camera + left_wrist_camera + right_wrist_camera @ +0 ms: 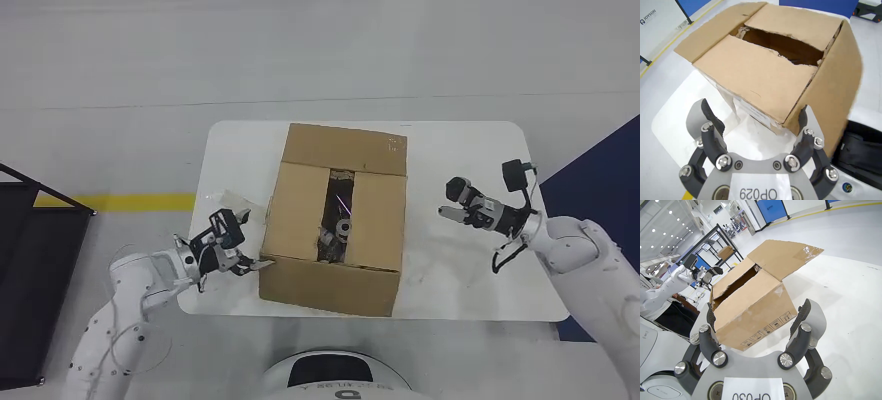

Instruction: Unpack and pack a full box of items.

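A white table with rounded corners is pictured on a pale grey floor, which is crossed at the left by a yellow line. A dark framed stand is set at the left and a blue panel at the right. Round ceiling lights and black shelving are seen in the hall beyond.

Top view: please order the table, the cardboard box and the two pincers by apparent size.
1. the table, largest
2. the cardboard box
3. the left pincer and the right pincer: they look about alike, so I do not rank them
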